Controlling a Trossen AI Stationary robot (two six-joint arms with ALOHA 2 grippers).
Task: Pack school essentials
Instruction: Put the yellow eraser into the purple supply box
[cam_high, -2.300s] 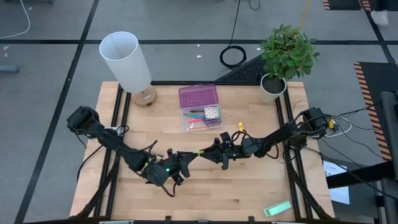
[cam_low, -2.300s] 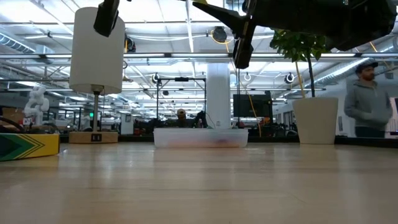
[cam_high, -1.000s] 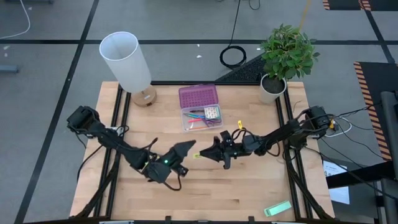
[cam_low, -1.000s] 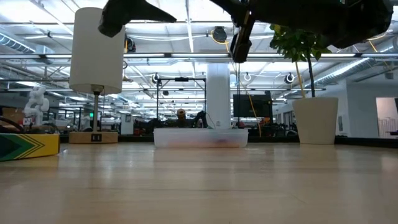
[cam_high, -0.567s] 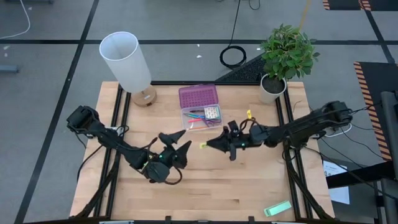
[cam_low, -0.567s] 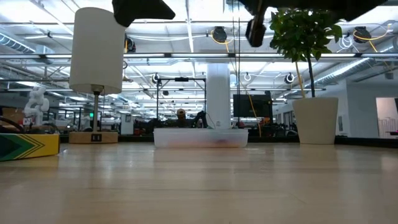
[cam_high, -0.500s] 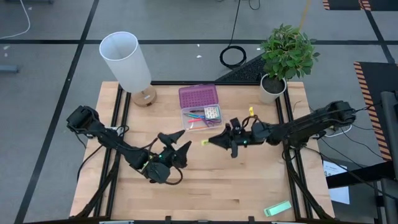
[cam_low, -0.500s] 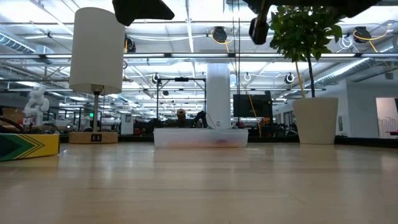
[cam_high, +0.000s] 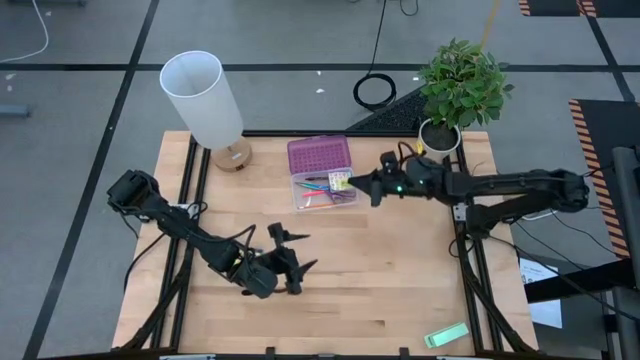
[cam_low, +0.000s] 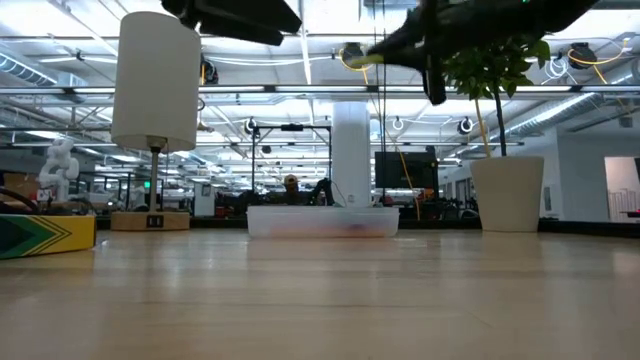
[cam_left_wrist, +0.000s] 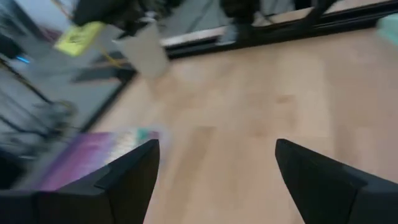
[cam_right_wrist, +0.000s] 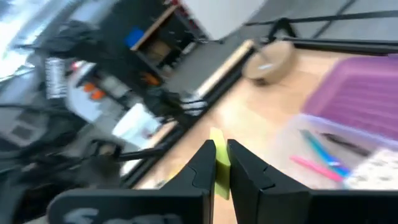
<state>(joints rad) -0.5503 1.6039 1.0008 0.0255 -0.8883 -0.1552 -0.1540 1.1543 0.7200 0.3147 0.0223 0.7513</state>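
Wood desk (cam_high: 400, 290) with a lamp (cam_high: 205, 100) and a plant (cam_high: 458, 85) along the back edge, big open workshop behind it. Main thing right now: the right gripper (cam_high: 352, 183) is pinching the yellow block (cam_right_wrist: 218, 165) between nearly shut fingers, and it hangs just over the right edge of the clear tray (cam_high: 322, 190), so the tray sits directly ahead of and below the fingertips. Looks to me like a short move toward the lamp side and a release would drop it in.

The tray is the bottom half of a case with its purple lid (cam_high: 319, 156) folded open toward the back of the desk. Already inside: pink and teal pencils (cam_high: 318, 193) lying roughly lengthwise, plus a small patterned packet (cam_high: 341, 180) at the right end.

Left gripper (cam_high: 290, 262) is well away over the front-middle of the desk, fingers spread wide and holding nothing. Right arm is clearly the nearer one.

Pale green block (cam_high: 447, 336) sits alone at the front right corner.
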